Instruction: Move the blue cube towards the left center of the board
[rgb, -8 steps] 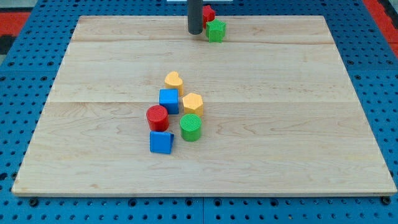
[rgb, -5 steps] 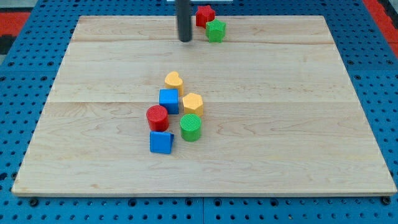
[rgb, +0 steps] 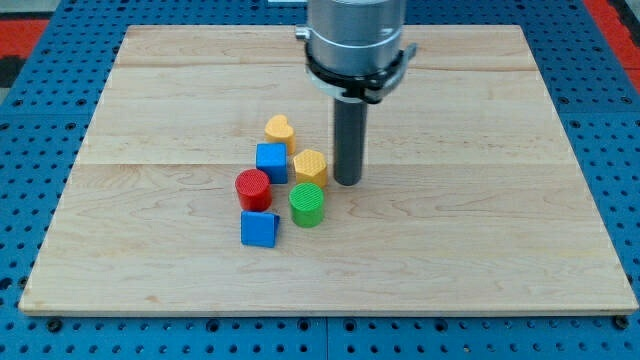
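The blue cube (rgb: 271, 161) sits near the board's middle in a tight cluster. A yellow heart-shaped block (rgb: 279, 129) is just above it, a yellow hexagonal block (rgb: 310, 166) touches its right side, and a red cylinder (rgb: 253, 188) lies at its lower left. A green cylinder (rgb: 307, 204) is below the yellow hexagon. Another blue block (rgb: 260, 228), wedge-like, lies lowest. My tip (rgb: 347, 181) rests on the board just right of the yellow hexagon and above right of the green cylinder, about a block's width from the blue cube.
The arm's grey body (rgb: 355, 40) hangs over the board's top middle and hides the blocks there. The wooden board (rgb: 150, 100) lies on a blue pegboard surface (rgb: 30, 150).
My tip has travelled from the board's top edge down to the cluster's right side. The arm body now covers the red and green blocks at the top. The cluster has not moved.
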